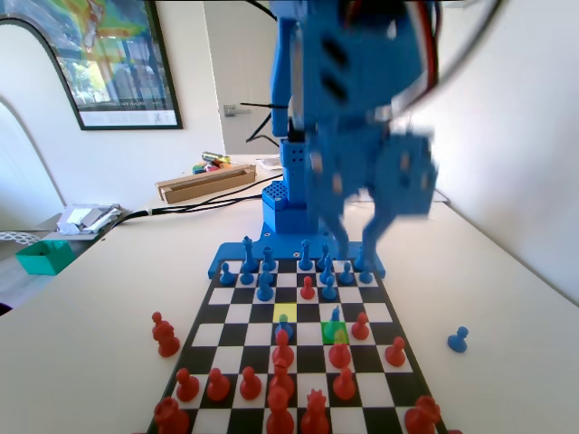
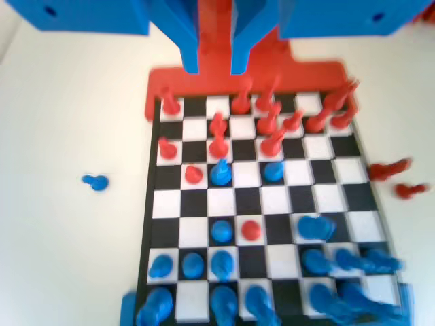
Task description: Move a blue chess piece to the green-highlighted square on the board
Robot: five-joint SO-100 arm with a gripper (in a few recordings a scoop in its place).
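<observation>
Crowded centre, open table at the sides

The green-highlighted square (image 1: 336,332) carries a blue chess piece (image 1: 336,316), with red pieces (image 1: 340,353) just beside it on the near side and right. Bare table (image 1: 507,289) flanks the board (image 1: 237,312), save one stray blue pawn (image 1: 459,339) and some red pieces. The gripper (image 1: 362,237) hangs high above the board.

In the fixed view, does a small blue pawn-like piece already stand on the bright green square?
Yes: a small glossy blue pawn-like piece stands on the bright green board square, right of the yellow square.
</observation>
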